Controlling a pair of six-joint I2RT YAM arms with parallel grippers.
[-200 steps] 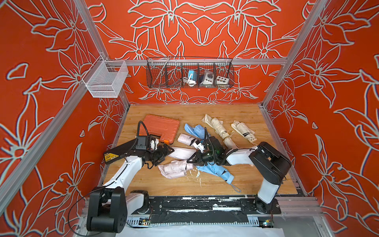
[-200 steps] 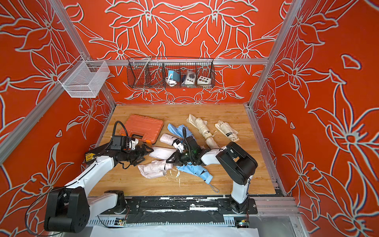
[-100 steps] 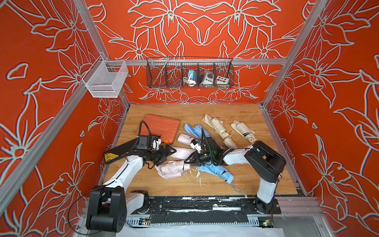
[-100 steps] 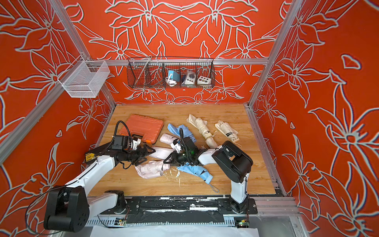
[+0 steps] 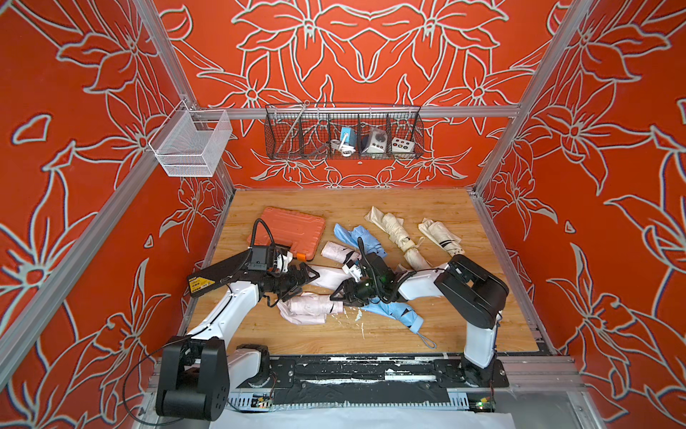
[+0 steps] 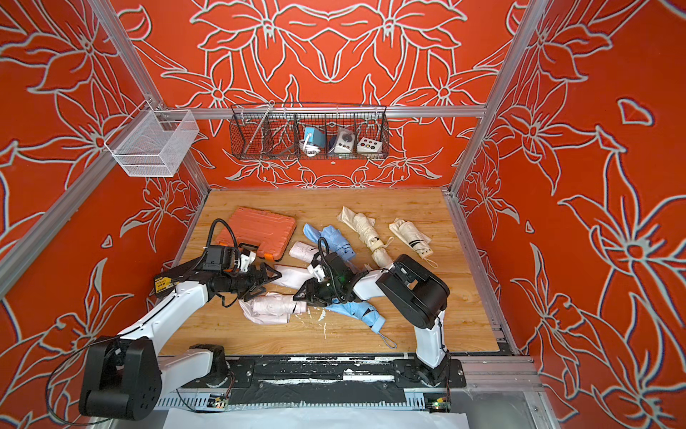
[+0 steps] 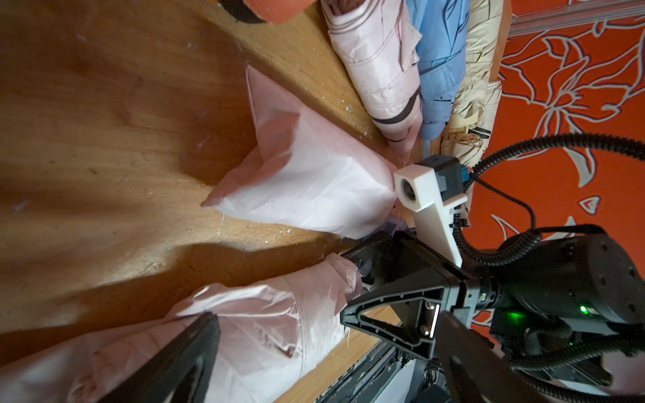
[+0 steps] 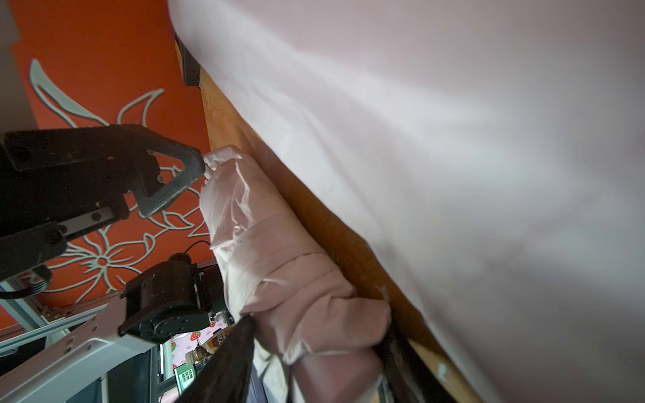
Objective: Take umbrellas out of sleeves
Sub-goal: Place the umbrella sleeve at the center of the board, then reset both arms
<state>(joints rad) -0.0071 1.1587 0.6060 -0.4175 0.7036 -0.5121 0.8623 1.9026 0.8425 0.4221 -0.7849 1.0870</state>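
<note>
A pale pink umbrella (image 5: 311, 308) (image 6: 273, 310) lies near the table's front middle. My right gripper (image 5: 338, 297) (image 6: 302, 297) (image 8: 314, 363) is at its handle end, jaws parted, with that end (image 8: 335, 349) between the fingers. My left gripper (image 5: 303, 286) (image 6: 265, 286) (image 7: 328, 324) hangs wide open over the umbrella's other end (image 7: 265, 335); its fingers hover above the fabric. An empty pink sleeve (image 5: 328, 276) (image 7: 307, 188) (image 8: 453, 139) lies flat just behind both grippers.
An orange tool case (image 5: 289, 232) sits at the back left. Blue umbrellas (image 5: 397, 314) (image 5: 356, 237), a pink one (image 5: 336, 250) and two cream ones (image 5: 397, 234) (image 5: 440, 236) lie around the right arm. Wire baskets (image 5: 343, 133) (image 5: 189, 148) hang on the walls.
My right gripper's jaws have parted from shut, and it has come down a little at the pink umbrella's handle end. The left gripper stayed open and edged slightly right.
</note>
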